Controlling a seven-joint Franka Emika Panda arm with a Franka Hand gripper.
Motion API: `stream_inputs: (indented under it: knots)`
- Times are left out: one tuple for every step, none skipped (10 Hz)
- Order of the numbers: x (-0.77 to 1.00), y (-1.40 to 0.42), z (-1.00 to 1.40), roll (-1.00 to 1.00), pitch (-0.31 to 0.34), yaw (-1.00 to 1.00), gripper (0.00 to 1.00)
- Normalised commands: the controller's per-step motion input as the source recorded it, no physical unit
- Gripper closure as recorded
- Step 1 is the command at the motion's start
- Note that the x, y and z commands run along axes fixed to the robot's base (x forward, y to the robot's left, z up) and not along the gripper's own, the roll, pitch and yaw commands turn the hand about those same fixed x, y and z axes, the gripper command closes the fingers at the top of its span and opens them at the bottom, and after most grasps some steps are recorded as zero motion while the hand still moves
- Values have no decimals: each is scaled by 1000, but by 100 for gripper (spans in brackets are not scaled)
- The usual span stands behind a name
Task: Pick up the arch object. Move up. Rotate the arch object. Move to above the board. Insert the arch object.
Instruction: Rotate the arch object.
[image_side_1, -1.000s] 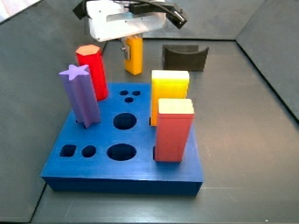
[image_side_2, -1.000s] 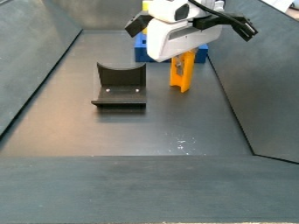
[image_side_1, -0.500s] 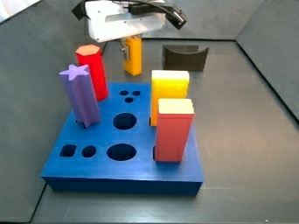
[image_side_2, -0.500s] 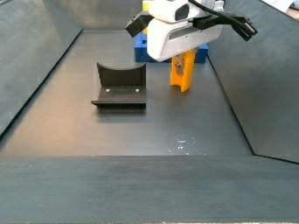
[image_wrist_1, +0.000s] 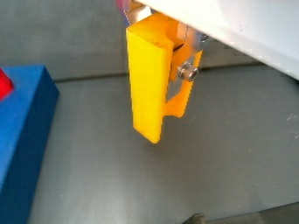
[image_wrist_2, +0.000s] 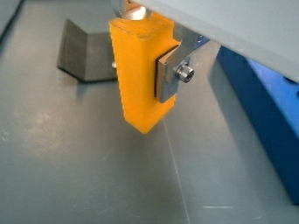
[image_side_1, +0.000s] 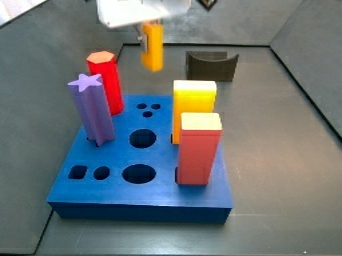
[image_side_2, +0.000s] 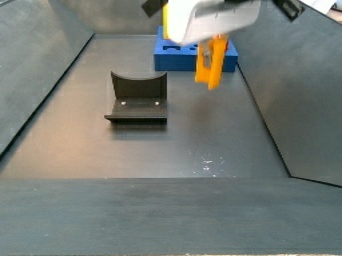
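- The board (image_side_1: 140, 165) lies at the near end of the floor in a side view. It carries a purple star peg (image_side_1: 94, 108) and a red peg (image_side_1: 104, 80) along one edge, and a red block (image_side_1: 198, 148) and a yellow block (image_side_1: 195, 97) along the other.
- Several holes in its top face stand open; I cannot tell from here which one suits the arch.
- Beyond the board's far edge the arch (image_side_1: 154, 47) hangs upright in the air, clear of the floor and not over the board.
- The gripper (image_side_1: 142, 25) is clamped on the arch's upper part; in a wrist view a silver finger (image_wrist_2: 180, 68) presses flat against its side.
- A dark scooped block (image_side_1: 211, 65) sits farther back, near the far wall, apart from the arch.
- Judged from this, the pick-up is done and the lift is under way or finished. Rotating, carrying over the board and inserting are left.
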Motion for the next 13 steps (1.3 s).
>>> stream_inputs:
  knots:
    - [-202,225,1000,0,0,0,100]
    - [-207,237,1000,-8,-15,2,100]
    - [-197,210,1000,-16,-23,-10,100]
    - [-179,185,1000,-26,-16,-15,100]
    - [-157,170,1000,-41,12,-17,100]
    - [-145,159,1000,-50,26,-18,100]
    - [-139,149,1000,-55,25,-19,100]
    - [-123,127,1000,-65,19,-18,100]
    - [-117,121,1000,-68,21,-19,100]
    - [-72,77,778,-74,28,-19,100]
    - [-40,52,605,-78,39,-19,100]
    - [-11,38,375,-84,59,-20,100]
    - [-1,33,263,-87,70,-20,100]
